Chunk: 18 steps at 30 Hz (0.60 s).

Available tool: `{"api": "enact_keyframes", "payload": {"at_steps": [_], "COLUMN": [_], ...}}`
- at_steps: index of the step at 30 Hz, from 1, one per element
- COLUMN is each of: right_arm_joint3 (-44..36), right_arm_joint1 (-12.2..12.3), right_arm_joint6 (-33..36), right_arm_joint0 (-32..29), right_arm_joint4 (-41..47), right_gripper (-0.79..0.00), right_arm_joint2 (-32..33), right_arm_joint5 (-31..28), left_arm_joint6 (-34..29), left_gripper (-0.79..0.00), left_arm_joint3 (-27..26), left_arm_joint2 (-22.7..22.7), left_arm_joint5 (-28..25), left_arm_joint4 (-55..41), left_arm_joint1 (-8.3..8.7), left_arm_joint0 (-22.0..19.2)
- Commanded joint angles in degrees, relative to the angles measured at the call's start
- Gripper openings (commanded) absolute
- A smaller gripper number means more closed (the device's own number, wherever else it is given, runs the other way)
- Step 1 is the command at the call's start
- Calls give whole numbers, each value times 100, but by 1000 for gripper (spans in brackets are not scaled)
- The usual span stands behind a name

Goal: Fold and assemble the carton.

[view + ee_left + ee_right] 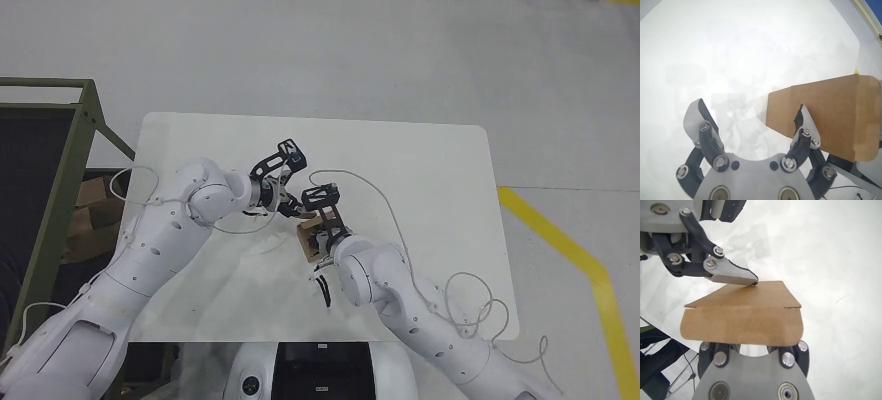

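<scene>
A brown carton (316, 240) is held above the white table (420, 160) near its middle. Its flap (745, 313) lies across my right gripper (322, 232), hiding the fingers, so the gripper seems shut on the carton. A second, creased panel (753, 292) slopes away beyond the flap. My left gripper (751, 103) is open beside the carton (829, 117). One of its fingertips (751, 279) touches the far edge of that panel, and the other finger (702, 111) hangs over bare table.
A dark green framed cart (60, 170) holding flat cardboard pieces (90, 215) stands off the table's left side. A yellow floor line (560, 240) runs past the right edge. Thin cables (400, 230) trail from the right arm.
</scene>
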Motion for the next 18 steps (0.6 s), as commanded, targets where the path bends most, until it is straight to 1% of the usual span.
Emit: {"api": "enact_keyframes", "payload": {"at_steps": [1,9,15,17,18], "right_arm_joint3": [-7,-122,-121,-109,-94], "right_arm_joint1": [-3,-4,-8,-18,-23], "right_arm_joint6": [2,-43,-48,-53,-50], "right_arm_joint0": [-38,-211,-311,-321,-323], "right_arm_joint4": [-6,-77,-79,-63,-57], "right_gripper": [-628,-634,-631,-631,-628], "right_arm_joint2": [45,233,351,368,373], "right_arm_joint5": [-27,-81,-178,-205,-221], "left_arm_joint6": [14,143,126,133,146], "left_gripper": [0,0,0,0,0], "left_arm_joint3": [-23,-54,-126,-149,-174], "left_arm_joint2": [2,-153,-279,-372,-429], "left_arm_joint5": [-50,-41,-73,-139,-267], "left_arm_joint4": [27,61,73,62,25], "left_arm_joint1": [2,37,75,102,123], "left_arm_joint0": [20,110,186,227,268]}}
